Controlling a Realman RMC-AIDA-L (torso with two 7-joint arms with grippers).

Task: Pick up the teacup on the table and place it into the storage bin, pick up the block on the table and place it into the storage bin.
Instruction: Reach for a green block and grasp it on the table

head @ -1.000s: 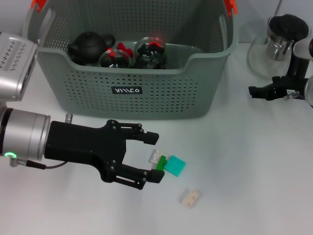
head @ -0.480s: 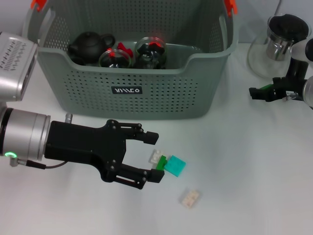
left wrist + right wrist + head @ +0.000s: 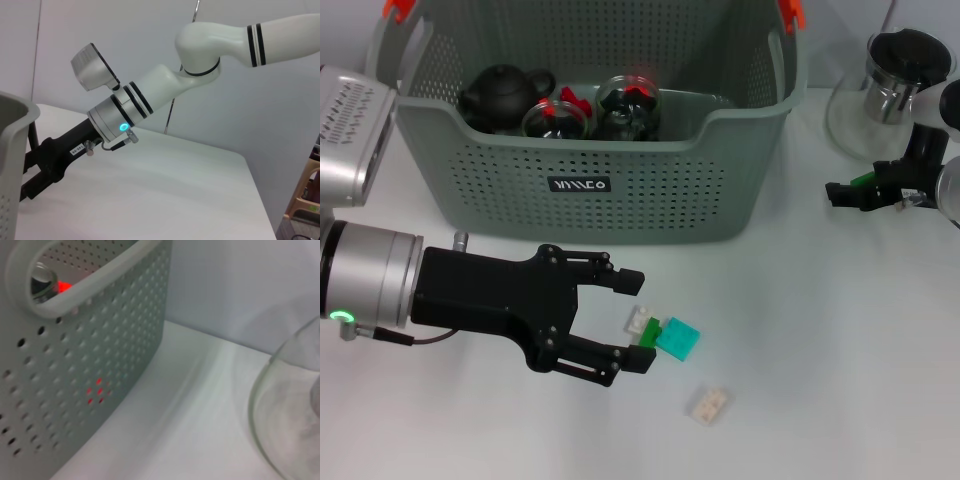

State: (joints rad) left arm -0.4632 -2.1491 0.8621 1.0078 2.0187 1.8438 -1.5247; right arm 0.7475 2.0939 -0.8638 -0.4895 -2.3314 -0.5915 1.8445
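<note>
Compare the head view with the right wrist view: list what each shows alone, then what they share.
Head view only: the open left hand beside the teal block, a white block, the black teapot in the bin, and the right hand. Right wrist view only: nothing new. Shared: the storage bin, the glass pot and the white table.

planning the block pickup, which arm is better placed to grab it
Left. The left end effector hangs open right beside the blocks in front of the storage bin. The right end effector sits far off by the glass pot.
</note>
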